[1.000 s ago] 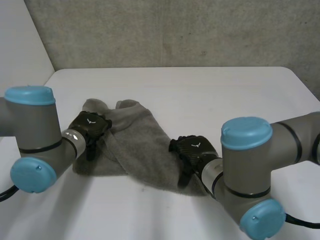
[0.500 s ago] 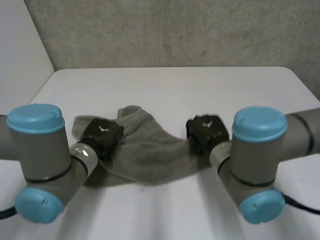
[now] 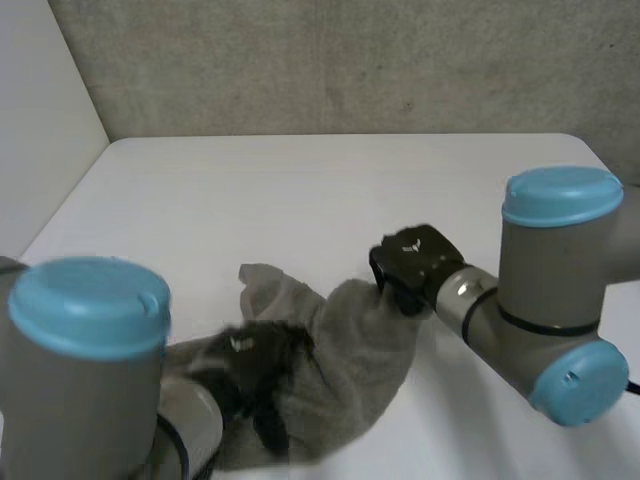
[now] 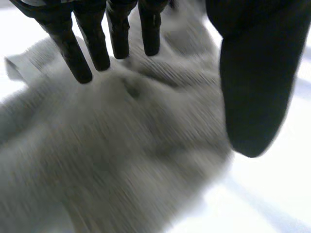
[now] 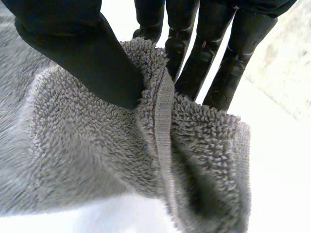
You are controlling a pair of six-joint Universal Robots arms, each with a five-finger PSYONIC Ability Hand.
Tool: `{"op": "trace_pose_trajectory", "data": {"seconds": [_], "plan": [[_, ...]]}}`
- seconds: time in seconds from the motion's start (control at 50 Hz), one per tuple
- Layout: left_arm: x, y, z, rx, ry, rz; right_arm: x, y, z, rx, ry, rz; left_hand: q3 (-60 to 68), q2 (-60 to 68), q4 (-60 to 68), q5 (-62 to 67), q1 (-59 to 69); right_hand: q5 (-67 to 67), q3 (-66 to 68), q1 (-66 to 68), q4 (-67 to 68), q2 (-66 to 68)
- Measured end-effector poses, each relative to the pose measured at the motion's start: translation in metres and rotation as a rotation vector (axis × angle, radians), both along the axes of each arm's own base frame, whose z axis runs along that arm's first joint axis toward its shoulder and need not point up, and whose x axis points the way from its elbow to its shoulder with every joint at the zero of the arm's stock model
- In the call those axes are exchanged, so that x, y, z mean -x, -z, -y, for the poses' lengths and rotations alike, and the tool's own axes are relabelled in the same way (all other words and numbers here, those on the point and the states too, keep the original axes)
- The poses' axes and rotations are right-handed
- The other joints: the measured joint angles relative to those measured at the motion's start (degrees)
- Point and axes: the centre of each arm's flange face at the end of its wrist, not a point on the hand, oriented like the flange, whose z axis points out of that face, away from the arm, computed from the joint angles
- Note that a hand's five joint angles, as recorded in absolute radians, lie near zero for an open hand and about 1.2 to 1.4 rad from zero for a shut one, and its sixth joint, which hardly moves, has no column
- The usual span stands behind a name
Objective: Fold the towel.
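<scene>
**A:** Where is your towel?

**B:** Your towel lies bunched on the near half of the table, between your two arms and closer to the left one. It is rumpled rather than flat. Its far right edge runs up to the right hand.

**A:** What is your right hand doing?

**B:** Your right hand is at that far right edge. In its wrist view you can see the thumb pressing the hem against the fingers. That is a pinch on the edge, and the cloth is folded over beside the fingertips.

**A:** And your left hand?

**B:** Your left hand is over the towel's near left part. Its wrist view shows you straight fingers, slightly spread, pointing down at the cloth. The thumb is held well apart from them, so the hand is spread and not pinching. The towel lies under the palm. You cannot tell whether the fingertips touch the cloth.
</scene>
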Motion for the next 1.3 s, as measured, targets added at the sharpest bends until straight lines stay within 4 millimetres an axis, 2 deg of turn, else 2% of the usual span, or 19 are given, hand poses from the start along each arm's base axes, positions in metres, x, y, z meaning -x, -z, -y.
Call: {"op": "trace_pose_trajectory", "data": {"seconds": [0.18, 0.24, 0.32, 0.4, 0.52, 0.6, 0.64, 0.68, 0.72, 0.78, 0.88, 0.9, 0.94, 0.96, 1.04, 1.12, 1.16, 1.2, 1.3], "plan": [[0.009, -0.035, 0.078, 0.2, -0.116, -0.12, 0.028, 0.011, -0.01, -0.063, 0.04, -0.026, -2.1, -2.2, -2.3, -2.3, -1.9, 0.0, 0.0, 0.0, 0.0, 0.1], [0.014, -0.034, 0.09, 0.225, -0.109, -0.106, 0.031, 0.014, -0.013, -0.07, 0.034, -0.027, -2.1, -2.2, -2.3, -2.3, -1.9, 0.0, 0.0, 0.0, 0.0, 0.1], [0.024, -0.022, 0.107, 0.255, -0.076, -0.045, 0.033, 0.018, -0.02, -0.079, 0.017, -0.028, -2.0, -2.2, -2.3, -2.3, -1.9, 0.0, 0.0, 0.0, 0.0, 0.1], [0.038, 0.011, 0.125, 0.284, 0.006, 0.105, 0.033, 0.023, -0.025, -0.082, 0.001, -0.032, 0.0, 0.1, -0.1, -0.4, -0.1, 0.0, 0.0, 0.0, 0.0, 0.1], [0.046, 0.039, 0.135, 0.299, 0.068, 0.21, 0.033, 0.025, -0.025, -0.075, -0.001, -0.042, 4.2, 4.2, 4.0, 3.8, 4.0, 0.0, 0.0, 0.0, 0.0, 0.1], [0.052, 0.048, 0.146, 0.322, 0.08, 0.231, 0.032, 0.024, -0.02, -0.052, -0.003, -0.053, 34.2, 34.3, 34.2, 33.2, 35.3, 0.0, 0.0, 0.0, 0.0, 0.1], [0.054, 0.047, 0.15, 0.331, 0.078, 0.227, 0.032, 0.023, -0.019, -0.044, -0.004, -0.054, 34.2, 34.3, 34.2, 33.2, 35.3, 0.0, 0.0, 0.0, 0.0, 0.1], [0.057, 0.042, 0.156, 0.354, 0.071, 0.213, 0.029, 0.017, -0.013, -0.003, -0.006, -0.051, 47.3, 47.4, 47.2, 46.4, 46.6, 0.0, 0.0, 0.0, 0.0, 0.1], [0.06, 0.034, 0.16, 0.381, 0.063, 0.194, 0.026, 0.011, -0.007, 0.038, -0.004, -0.038, 50.6, 50.8, 50.5, 48.9, 48.7, 0.0, 0.0, 0.0, 0.0, 0.1], [0.067, 0.003, 0.172, 0.481, 0.036, 0.122, 0.019, -0.01, 0.011, 0.161, 0.011, 0.014, 52.2, 52.3, 52.0, 50.2, 49.7, 0.0, 0.0, 0.0, 0.0, 0.1], [0.075, -0.078, 0.187, 0.741, -0.049, -0.064, 0.006, -0.055, 0.044, 0.449, 0.057, 0.162, 52.9, 53.0, 52.9, 50.8, 49.8, 0.0, 0.0, 0.0, 0.0, 0.1], [0.074, -0.103, 0.189, 0.82, -0.084, -0.124, 0.003, -0.07, 0.051, 0.541, 0.072, 0.213, 53.0, 53.1, 52.9, 51.2, 49.8, 0.0, 0.0, 0.0, 0.0, 0.1], [0.072, -0.128, 0.189, 0.896, -0.123, -0.186, 0.001, -0.083, 0.056, 0.618, 0.085, 0.258, 53.0, 53.2, 53.0, 51.2, 49.8, 0.1, 0.0, 0.0, 0.0, 0.1], [0.067, -0.151, 0.188, 0.965, -0.167, -0.246, 0.0, -0.101, 0.06, 0.718, 0.103, 0.32, 53.1, 53.2, 53.1, 51.3, 49.8, 0.0, 0.0, 0.0, 0.0, 0.1], [0.052, -0.176, 0.182, 1.039, -0.247, -0.316, 0.002, -0.123, 0.058, 0.823, 0.125, 0.39, 53.1, 53.2, 53.1, 51.3, 49.8, 0.1, 0.0, 0.0, 0.0, 0.1], [0.039, -0.163, 0.18, 1.009, -0.272, -0.285, 0.006, -0.119, 0.052, 0.778, 0.126, 0.363, 53.1, 53.2, 53.1, 51.3, 49.8, 0.0, 0.0, 0.0, 0.0, 0.1], [0.024, -0.123, 0.174, 0.912, -0.269, -0.193, 0.01, -0.098, 0.044, 0.636, 0.111, 0.274, 53.1, 53.2, 53.1, 51.3, 49.8, 0.1, 0.0, 0.0, 0.0, 0.1], [0.018, -0.106, 0.17, 0.868, -0.262, -0.155, 0.012, -0.085, 0.038, 0.542, 0.098, 0.215, 53.1, 53.2, 53.1, 51.3, 49.8, 0.0, 0.1, 0.0, 0.1, 0.1], [-0.002, -0.023, 0.139, 0.64, -0.185, 0.008, 0.023, -0.023, 0.012, 0.139, 0.022, -0.042, 53.1, 53.3, 53.1, 51.3, 49.8, 0.1, 0.1, 0.0, 0.1, 0.1]]}}
